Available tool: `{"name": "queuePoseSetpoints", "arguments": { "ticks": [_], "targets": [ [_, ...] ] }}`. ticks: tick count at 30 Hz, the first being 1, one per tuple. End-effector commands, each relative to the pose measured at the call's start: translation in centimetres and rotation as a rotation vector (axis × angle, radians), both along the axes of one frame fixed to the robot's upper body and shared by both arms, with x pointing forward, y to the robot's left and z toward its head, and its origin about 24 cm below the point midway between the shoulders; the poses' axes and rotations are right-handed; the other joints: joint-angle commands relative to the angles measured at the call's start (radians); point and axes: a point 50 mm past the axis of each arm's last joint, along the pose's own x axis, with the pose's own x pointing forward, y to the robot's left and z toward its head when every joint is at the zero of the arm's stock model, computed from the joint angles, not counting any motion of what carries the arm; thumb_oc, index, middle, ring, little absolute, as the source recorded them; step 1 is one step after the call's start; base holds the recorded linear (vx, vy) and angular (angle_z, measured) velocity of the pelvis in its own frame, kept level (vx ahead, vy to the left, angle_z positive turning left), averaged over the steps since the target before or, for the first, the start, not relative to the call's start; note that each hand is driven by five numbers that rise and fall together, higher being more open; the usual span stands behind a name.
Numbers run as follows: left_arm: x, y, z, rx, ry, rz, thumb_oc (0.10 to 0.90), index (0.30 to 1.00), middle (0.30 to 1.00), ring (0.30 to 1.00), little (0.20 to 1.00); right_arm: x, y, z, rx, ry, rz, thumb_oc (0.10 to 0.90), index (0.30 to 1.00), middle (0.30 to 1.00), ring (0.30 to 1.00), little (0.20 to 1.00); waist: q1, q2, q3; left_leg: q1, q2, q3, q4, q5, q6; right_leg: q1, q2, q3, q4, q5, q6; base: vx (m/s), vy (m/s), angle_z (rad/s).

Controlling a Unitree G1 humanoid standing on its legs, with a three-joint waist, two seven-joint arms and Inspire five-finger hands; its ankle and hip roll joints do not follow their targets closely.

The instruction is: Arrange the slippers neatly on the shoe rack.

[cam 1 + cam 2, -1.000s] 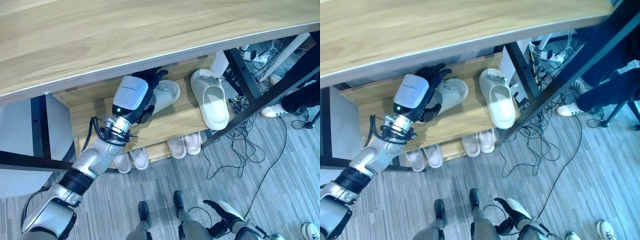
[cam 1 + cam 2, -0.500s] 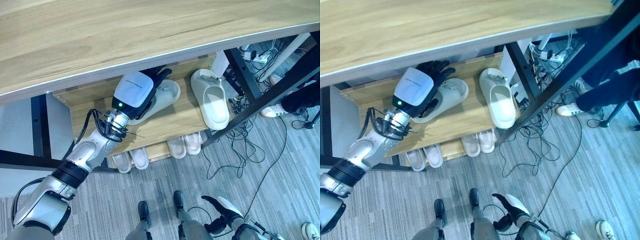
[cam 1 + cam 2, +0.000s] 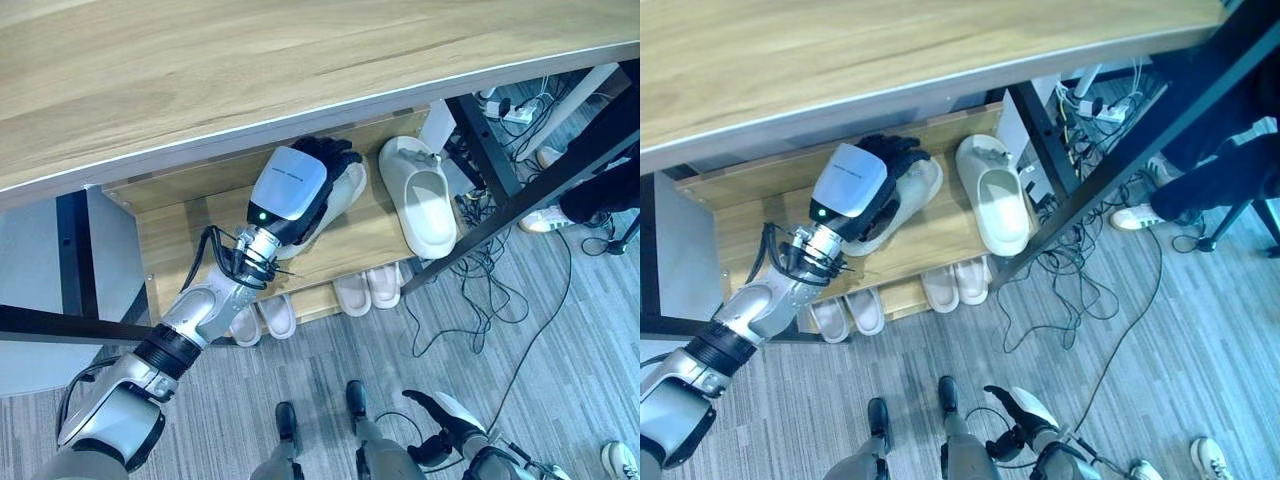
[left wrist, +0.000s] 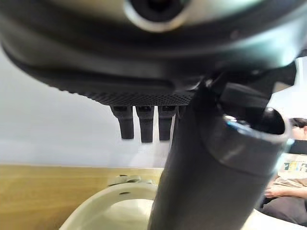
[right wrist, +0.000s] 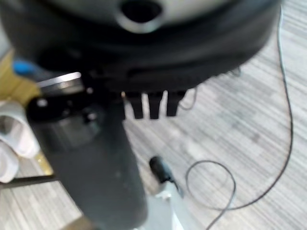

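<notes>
Left robot hand (image 3: pixel 322 170) pushed slipper (image 3: pixel 345 190) toward its mate (image 3: pixel 420 200) | rack (image 3: pixel 180 235)

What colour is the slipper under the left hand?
Pale beige slipper under the left hand, best in the right eye view.

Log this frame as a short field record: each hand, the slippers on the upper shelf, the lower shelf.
left hand: on the left slipper on the shoe rack, fingers over its toe end
right slipper: flat on the upper shelf, untouched
lower shelf: two pairs of pale slippers
right hand: low, over the floor
</notes>
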Motion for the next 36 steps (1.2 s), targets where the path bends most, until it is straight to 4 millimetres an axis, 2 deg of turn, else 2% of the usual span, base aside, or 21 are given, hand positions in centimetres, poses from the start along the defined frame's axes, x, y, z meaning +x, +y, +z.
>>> {"name": "queuePoseSetpoints", "arguments": {
  "ticks": [1, 13, 14, 15, 26, 30, 36],
  "targets": [
    [0.7, -1.9, 5.9, -0.125, -0.195, -0.072, 0.400, 0.300, 0.300, 0.300, 0.300, -0.6, -1.2, 1.0, 0.005, -0.039, 0.000, 0.800, 0.900, 0.900, 0.900, 0.900, -0.004, -0.024, -0.059, -0.093, 0.000, -0.029, -0.010, 0.068, -0.003, -0.054, -0.026, -0.039, 0.047, -0.008, 0.069, 0.00, 0.000, 0.00],
    [0.2, -1.6, 5.3, -0.178, -0.168, -0.094, 0.400, 0.300, 0.300, 0.300, 0.300, -0.6, -1.1, 0.9, 0.011, -0.041, -0.016, 0.800, 0.900, 0.900, 0.900, 0.900, 0.002, -0.022, -0.059, -0.091, 0.003, -0.028, -0.010, 0.070, -0.004, -0.051, -0.024, -0.039, 0.047, -0.009, 0.068, 0.00, 0.000, 0.00],
    [0.1, -1.5, 5.3, -0.167, -0.175, -0.091, 0.767, 0.851, 0.851, 0.851, 0.851, -0.5, -1.1, 0.9, 0.010, -0.044, -0.016, 0.800, 0.900, 0.900, 0.900, 0.900, 0.004, -0.023, -0.060, -0.091, 0.003, -0.029, -0.010, 0.071, -0.005, -0.050, -0.023, -0.041, 0.046, -0.010, 0.067, 0.00, 0.000, 0.00],
    [0.1, -1.5, 5.4, -0.164, -0.180, -0.088, 0.800, 0.900, 0.900, 0.900, 0.900, -0.6, -1.0, 0.9, 0.011, -0.046, -0.016, 0.800, 0.900, 0.900, 0.900, 0.900, 0.004, -0.023, -0.060, -0.092, 0.003, -0.030, -0.010, 0.071, -0.005, -0.049, -0.023, -0.042, 0.045, -0.010, 0.067, 0.00, 0.000, 0.00],
    [-1.6, 0.4, 5.8, -0.152, -0.222, -0.104, 0.800, 0.900, 0.900, 0.900, 0.900, -0.8, -0.6, 0.6, 0.028, -0.040, -0.029, 0.800, 0.900, 0.900, 0.900, 0.900, 0.021, -0.018, -0.057, -0.085, 0.001, -0.037, -0.010, 0.072, -0.008, -0.037, -0.022, -0.052, 0.044, -0.014, 0.066, 0.00, 0.000, 0.00],
    [-2.2, 1.4, 5.7, -0.087, -0.237, -0.093, 0.800, 0.900, 0.900, 0.900, 0.900, -0.9, -0.6, 0.5, 0.034, -0.035, -0.033, 0.800, 0.900, 0.900, 0.900, 0.900, 0.033, -0.016, -0.057, -0.086, 0.000, -0.043, -0.010, 0.074, -0.008, -0.031, -0.024, -0.058, 0.043, -0.015, 0.067, 0.00, 0.005, 0.04],
    [-1.6, 1.6, 5.2, 0.024, -0.249, -0.048, 0.800, 0.900, 0.900, 0.900, 0.900, -0.9, -0.4, 0.5, 0.039, -0.035, -0.020, 0.800, 0.900, 0.900, 0.900, 0.900, 0.034, -0.018, -0.052, -0.089, -0.002, -0.048, -0.010, 0.074, -0.008, -0.031, -0.026, -0.064, 0.044, -0.014, 0.069, -0.01, 0.010, 0.06]
  ]
}}
